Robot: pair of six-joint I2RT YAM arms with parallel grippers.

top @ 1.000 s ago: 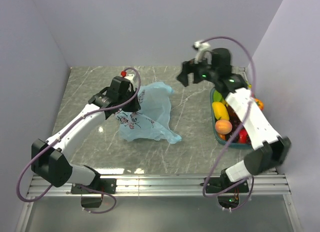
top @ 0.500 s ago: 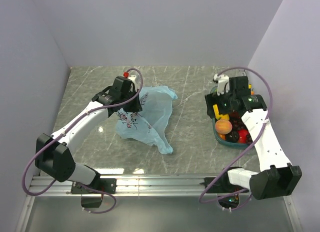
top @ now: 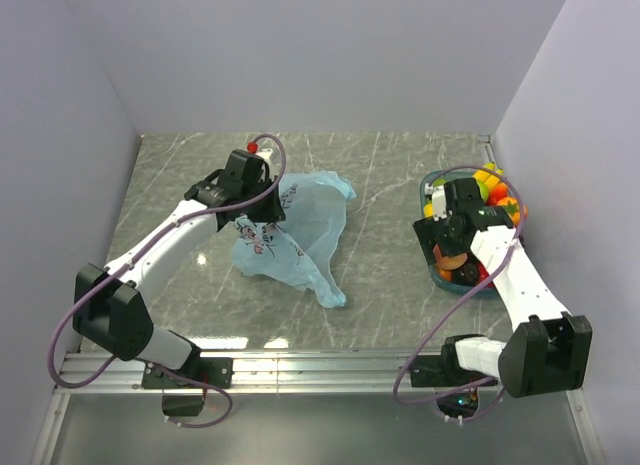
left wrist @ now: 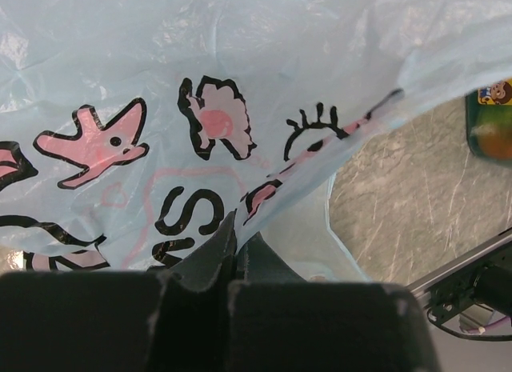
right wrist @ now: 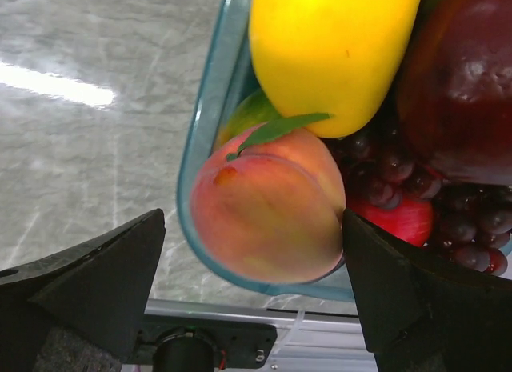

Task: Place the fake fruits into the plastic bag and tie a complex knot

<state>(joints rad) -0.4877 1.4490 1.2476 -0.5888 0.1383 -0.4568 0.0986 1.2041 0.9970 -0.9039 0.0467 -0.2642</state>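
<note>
The left jaws are closed flat together and pinch a thin fold of the plastic bag (left wrist: 160, 84) between their matte black fingers (left wrist: 208, 260). The bag is crinkly, translucent pale-blue film printed with black-outlined pink cartoon shapes, among them a starfish and a scalloped shell, plus some rounded letters. From the pinch the film rises in a taut ridge and spreads into soft wrinkles. In the top view the bag (top: 305, 225) drapes from those jaws onto the grey, marble-veined desk (top: 380, 185), left of centre, with a narrow tail trailing toward the near edge.

The right jaws stand wide apart, gripping nothing, with broad dark wedge-shaped fingers (right wrist: 104, 268). Between them lies the peach (right wrist: 268, 212), round and smooth, orange blushing to pink, with a slim green leaf (right wrist: 280, 128) at its top. One jaw hangs outside the tray wall over the desk and the other over the fruits inside. Whether either touches the peach I cannot tell. The peach rests against the rounded rim of the clear teal tray (right wrist: 208, 124). Beyond it lie a glossy yellow fruit (right wrist: 336, 52), a dark red fruit (right wrist: 464, 84), beaded purple grapes (right wrist: 472, 220) and a red piece (right wrist: 400, 216). The tray sits at the right of the desk, well apart from the bag.
</note>
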